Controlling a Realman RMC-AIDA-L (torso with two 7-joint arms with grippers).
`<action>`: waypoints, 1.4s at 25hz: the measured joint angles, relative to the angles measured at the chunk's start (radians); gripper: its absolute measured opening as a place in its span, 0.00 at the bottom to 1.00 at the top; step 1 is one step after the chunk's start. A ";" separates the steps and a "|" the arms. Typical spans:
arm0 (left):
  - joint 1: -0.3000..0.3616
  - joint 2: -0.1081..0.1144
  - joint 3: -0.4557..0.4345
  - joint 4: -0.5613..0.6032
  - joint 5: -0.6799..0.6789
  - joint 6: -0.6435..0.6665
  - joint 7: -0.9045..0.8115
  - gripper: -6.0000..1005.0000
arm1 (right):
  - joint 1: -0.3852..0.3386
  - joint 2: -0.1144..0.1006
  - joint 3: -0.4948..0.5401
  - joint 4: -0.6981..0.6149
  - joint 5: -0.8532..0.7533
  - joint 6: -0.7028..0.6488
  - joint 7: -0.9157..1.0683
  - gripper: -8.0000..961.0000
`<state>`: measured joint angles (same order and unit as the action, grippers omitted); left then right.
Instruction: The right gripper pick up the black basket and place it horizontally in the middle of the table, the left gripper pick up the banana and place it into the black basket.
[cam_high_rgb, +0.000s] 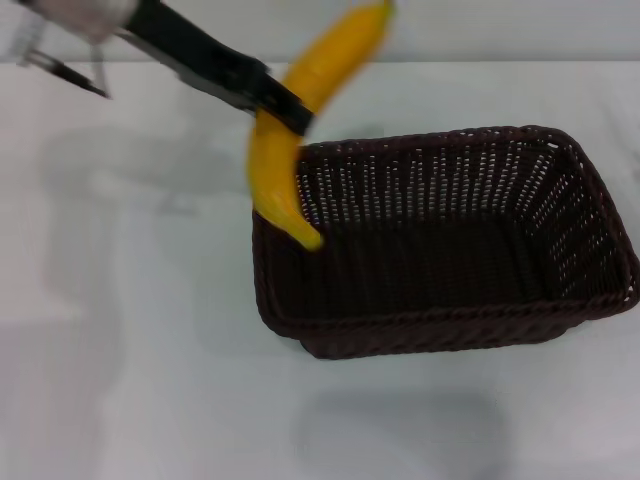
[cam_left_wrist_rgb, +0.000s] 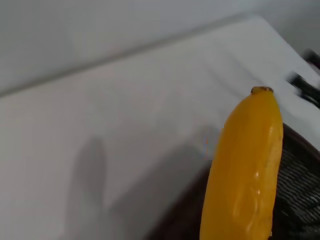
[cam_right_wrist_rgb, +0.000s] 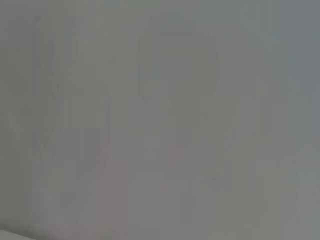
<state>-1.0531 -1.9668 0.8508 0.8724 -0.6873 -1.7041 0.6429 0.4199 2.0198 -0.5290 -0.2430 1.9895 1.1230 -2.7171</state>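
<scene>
The left pincer (cam_high_rgb: 285, 105) pinches the banana (cam_high_rgb: 290, 140) mid-length, its long axis steeply tilted, lower tip hanging just inside the black basket's (cam_high_rgb: 450, 330) left wall.

Left gripper (cam_high_rgb: 285, 105): black, angular, blocky jaw piece on long flat black link running up toward silver-grey rounded housing (cam_high_rgb: 85, 12) at head view's upper left corner. Thin dark wire or bracket (cam_high_rgb: 65, 68) trails below housing. Matte black finish, hard edges. Markings, screws: cannot tell. Right arm unseen.
</scene>
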 joint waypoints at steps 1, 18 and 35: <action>-0.022 -0.015 0.012 -0.025 -0.001 0.006 0.024 0.52 | 0.001 0.000 -0.001 0.003 0.000 0.003 -0.002 0.91; 0.299 -0.106 0.073 0.293 -0.253 0.238 0.396 0.81 | -0.036 -0.001 0.012 0.037 0.014 0.134 -0.007 0.91; 0.892 -0.116 0.073 -0.231 -1.573 0.398 1.739 0.89 | -0.090 -0.004 0.012 0.112 0.042 0.271 -0.025 0.91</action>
<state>-0.1609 -2.0827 0.9242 0.6411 -2.2604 -1.3059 2.3819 0.3299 2.0157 -0.5168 -0.1311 2.0313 1.3936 -2.7423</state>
